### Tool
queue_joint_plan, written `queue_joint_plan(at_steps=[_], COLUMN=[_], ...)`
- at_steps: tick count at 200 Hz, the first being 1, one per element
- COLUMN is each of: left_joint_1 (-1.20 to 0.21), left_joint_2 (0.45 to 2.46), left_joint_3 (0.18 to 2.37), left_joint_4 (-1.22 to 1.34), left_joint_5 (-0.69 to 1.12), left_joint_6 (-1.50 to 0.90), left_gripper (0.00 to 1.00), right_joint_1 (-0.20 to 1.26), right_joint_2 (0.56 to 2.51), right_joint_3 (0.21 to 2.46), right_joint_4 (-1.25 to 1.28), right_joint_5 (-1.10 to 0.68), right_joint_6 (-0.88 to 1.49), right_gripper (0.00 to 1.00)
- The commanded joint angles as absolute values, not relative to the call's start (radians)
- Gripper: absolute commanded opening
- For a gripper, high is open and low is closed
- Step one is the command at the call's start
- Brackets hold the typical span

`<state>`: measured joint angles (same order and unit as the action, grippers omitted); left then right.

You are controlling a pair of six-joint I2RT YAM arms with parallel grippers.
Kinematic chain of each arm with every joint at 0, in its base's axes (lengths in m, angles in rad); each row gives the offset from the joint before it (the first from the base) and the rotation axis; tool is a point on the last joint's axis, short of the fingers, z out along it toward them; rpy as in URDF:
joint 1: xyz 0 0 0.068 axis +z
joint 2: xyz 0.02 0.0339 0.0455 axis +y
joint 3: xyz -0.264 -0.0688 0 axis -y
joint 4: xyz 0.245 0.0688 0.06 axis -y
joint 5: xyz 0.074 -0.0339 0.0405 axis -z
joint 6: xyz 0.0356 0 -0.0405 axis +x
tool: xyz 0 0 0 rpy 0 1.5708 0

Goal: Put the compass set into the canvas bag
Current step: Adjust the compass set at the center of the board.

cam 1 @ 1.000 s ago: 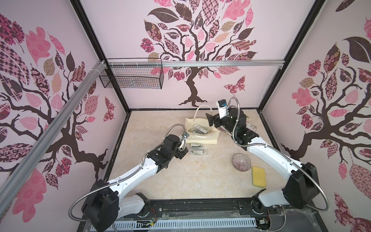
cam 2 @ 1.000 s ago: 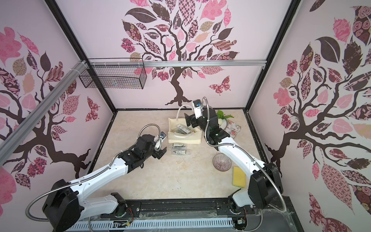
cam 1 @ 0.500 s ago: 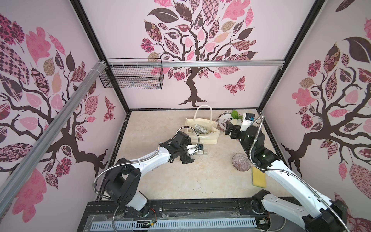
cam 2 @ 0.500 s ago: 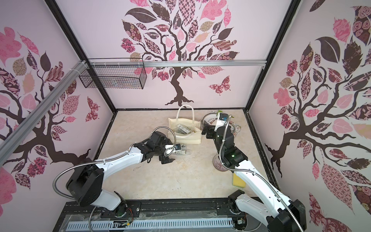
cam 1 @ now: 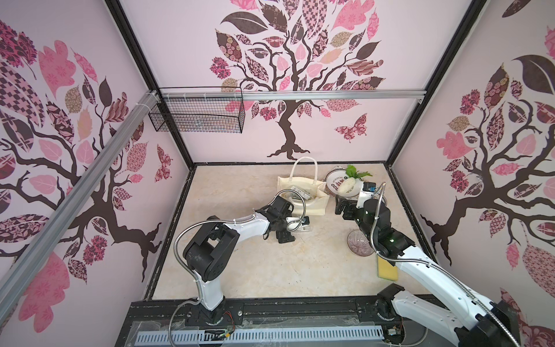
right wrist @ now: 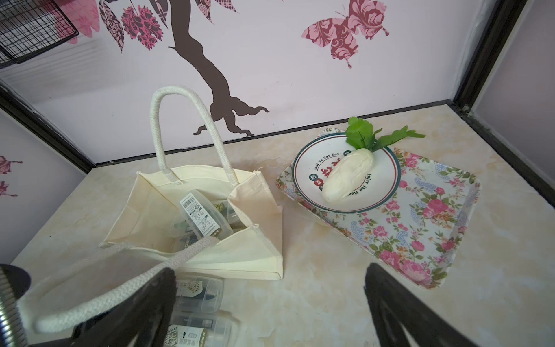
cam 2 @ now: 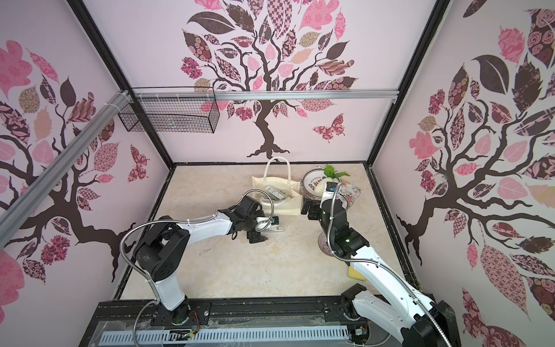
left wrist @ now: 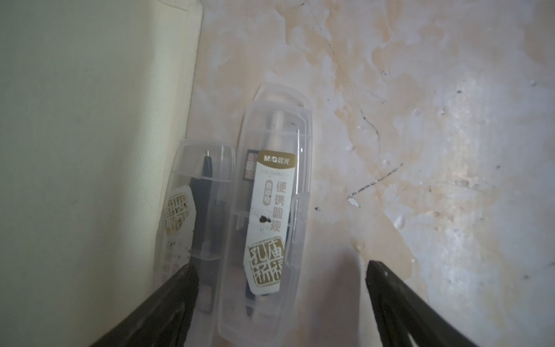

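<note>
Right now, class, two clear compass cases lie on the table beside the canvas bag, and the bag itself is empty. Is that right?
No. The canvas bag is not empty: the right wrist view shows clear cases inside it. Two more, a labelled case and its neighbour, do lie on the table beside the bag.

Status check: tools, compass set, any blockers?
Left tool open, straddling compass case on table. Right tool open, empty, by bag. Second case lies alongside, by bag wall; may get pinched too.
</note>
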<state>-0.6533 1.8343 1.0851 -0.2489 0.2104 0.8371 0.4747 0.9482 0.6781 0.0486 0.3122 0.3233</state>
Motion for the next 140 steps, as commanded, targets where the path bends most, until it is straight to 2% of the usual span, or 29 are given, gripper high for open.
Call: queue_joint_plan(at_steps=[1, 140], left_joint_1=[-0.655, -0.658], left_joint_2=[1.862, 1.968], left_joint_3=[1.138, 1.286], left_joint_4=[-0.233, -0.59], left_joint_5=[0.214, 0.223], left_joint_6=[0.821, 0.84], left_gripper=[0.88, 0.73], right_joint_1=[0.473, 0.473], right_joint_2=[0.92, 0.875], right_joint_3=[0.666, 0.629], right_joint_4=[0.049, 0.081], right_joint_5=[0.304, 0.33], right_joint_6=[0.338, 0.329], right_gripper=[1.0, 1.0])
